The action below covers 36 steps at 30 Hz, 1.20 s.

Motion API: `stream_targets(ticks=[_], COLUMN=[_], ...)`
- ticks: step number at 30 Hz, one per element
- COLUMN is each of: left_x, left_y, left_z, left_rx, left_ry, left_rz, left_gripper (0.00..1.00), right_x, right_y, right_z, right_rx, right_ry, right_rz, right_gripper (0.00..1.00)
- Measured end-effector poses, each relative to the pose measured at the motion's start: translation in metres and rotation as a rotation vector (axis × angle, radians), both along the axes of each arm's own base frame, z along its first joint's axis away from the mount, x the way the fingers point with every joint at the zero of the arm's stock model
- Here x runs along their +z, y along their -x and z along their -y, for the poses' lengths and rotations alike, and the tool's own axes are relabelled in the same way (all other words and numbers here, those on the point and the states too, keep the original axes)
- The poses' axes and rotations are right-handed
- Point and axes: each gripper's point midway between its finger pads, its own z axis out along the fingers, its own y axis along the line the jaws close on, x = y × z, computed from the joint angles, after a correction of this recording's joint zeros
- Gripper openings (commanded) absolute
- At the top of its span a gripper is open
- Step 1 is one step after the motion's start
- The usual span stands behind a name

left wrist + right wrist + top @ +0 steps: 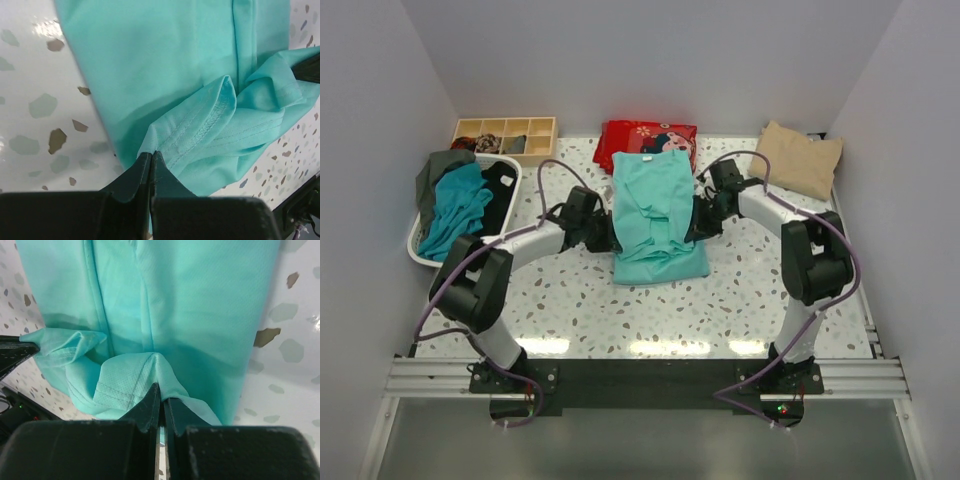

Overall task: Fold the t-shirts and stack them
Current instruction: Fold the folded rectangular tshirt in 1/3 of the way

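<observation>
A light turquoise-mint t-shirt (655,215) lies lengthwise in the middle of the table, partly folded, with bunched cloth at its centre. My left gripper (605,232) is shut on a hem fold at the shirt's left edge; the fold shows in the left wrist view (200,125). My right gripper (697,222) is shut on a fold at the right edge, seen in the right wrist view (135,375). A folded beige t-shirt (800,158) lies at the back right. Darker teal (455,205), black (500,195) and grey-green (438,170) tees lie in a basket at left.
A white basket (420,250) stands at the left edge. A wooden compartment tray (505,138) stands at the back left. A red patterned package (645,140) lies behind the shirt. White walls close in on three sides.
</observation>
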Motion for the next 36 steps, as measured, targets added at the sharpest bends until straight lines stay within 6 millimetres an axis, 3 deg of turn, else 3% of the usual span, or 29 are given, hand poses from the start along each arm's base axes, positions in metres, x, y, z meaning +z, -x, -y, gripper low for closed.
stream_targets(ticks=[1,2,3,4,5,6,7,8,10,11,13,14,18,23,25,28,32,36], left_x=[-0.001,-0.002,-0.002,-0.001,0.0,0.002,0.003,0.006,0.01,0.013,0.021,0.026,0.044,0.075,0.085,0.09,0.074,0.059], left_y=[-0.004,-0.008,-0.014,-0.021,-0.028,-0.035,-0.041,-0.049,-0.062,-0.066,-0.074,-0.078,-0.087,-0.073,-0.061,-0.039,-0.01,0.006], left_z=[-0.002,-0.005,-0.008,-0.012,-0.015,-0.017,-0.019,-0.02,-0.019,-0.018,-0.015,-0.014,-0.011,-0.008,-0.003,0.011,0.028,0.035], left_rx=[0.006,0.012,0.021,0.03,0.038,0.044,0.05,0.055,0.056,0.055,0.05,0.05,0.053,0.017,-0.019,-0.092,-0.178,-0.219], left_ry=[-0.003,-0.003,-0.004,-0.005,-0.004,0.0,0.005,0.01,0.019,0.023,0.032,0.039,0.055,0.113,0.151,0.201,0.235,0.261], left_rz=[-0.001,0.0,0.003,0.011,0.02,0.03,0.037,0.051,0.079,0.093,0.126,0.14,0.192,0.245,0.257,0.247,0.184,0.126], left_gripper=[0.0,0.0,0.06,0.11,0.15,0.23,0.28,0.33,0.44,0.65,0.75,0.75,0.77,0.76,0.73,0.71,0.7,0.7], right_x=[-0.002,-0.004,-0.007,-0.009,-0.012,-0.014,-0.015,-0.016,-0.015,-0.013,-0.009,-0.005,0.032,0.077,0.075,0.057,0.036,0.029], right_y=[-0.003,-0.006,-0.009,-0.012,-0.015,-0.017,-0.02,-0.023,-0.029,-0.035,-0.044,-0.047,-0.054,-0.045,-0.032,-0.006,0.019,0.026], right_z=[0.001,0.002,0.002,0.003,0.005,0.006,0.008,0.01,0.014,0.016,0.02,0.022,0.023,0.009,-0.002,-0.02,-0.037,-0.045], right_rx=[-0.003,-0.003,-0.004,-0.005,-0.009,-0.011,-0.007,-0.012,-0.022,-0.025,-0.035,-0.037,-0.04,-0.003,0.035,0.098,0.155,0.171], right_ry=[0.001,0.003,0.005,0.008,0.012,0.019,0.031,0.043,0.063,0.078,0.104,0.113,0.099,0.002,-0.03,-0.051,-0.055,-0.06], right_rz=[-0.004,-0.005,-0.004,-0.004,-0.003,-0.002,0.009,0.02,0.044,0.066,0.109,0.131,0.241,0.333,0.317,0.251,0.178,0.152], right_gripper=[0.05,0.07,0.29,0.43,0.32,0.33,0.41,0.58,0.62,0.63,0.64,0.69,0.69,0.66,0.64,0.61,0.59,0.59])
